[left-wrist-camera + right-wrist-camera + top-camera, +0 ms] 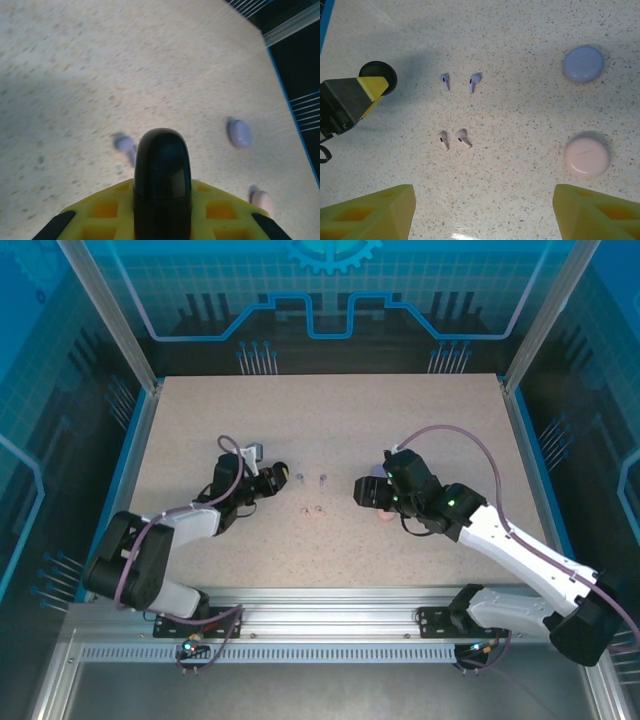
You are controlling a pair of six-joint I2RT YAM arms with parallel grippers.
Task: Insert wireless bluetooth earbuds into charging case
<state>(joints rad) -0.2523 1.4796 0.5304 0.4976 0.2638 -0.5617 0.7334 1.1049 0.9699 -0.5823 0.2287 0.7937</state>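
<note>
Earbuds (444,81) lie loose on table (420,410), mid-field btwn the two arms. Lavender pair (474,82) is farther from the bases, pink pair (464,138) nearer. All four lie flat on the surface, none in a case.

L gripper (276,475) sits just left of the lavender pair, fingers (107,212) clamped tight on black case (162,170), which stands on edge btwn them, low over the table. It doesn't touch the surface.

R gripper (482,212) hovers on the other side of the buds, its fingers (370,212) spread wide w/ nothing btwn them.

Lavender case (583,63) and pink case (586,153) lie closed to the right of the buds, apart from them. Pink case is nearer the bases, lavender one beyond it.
</note>
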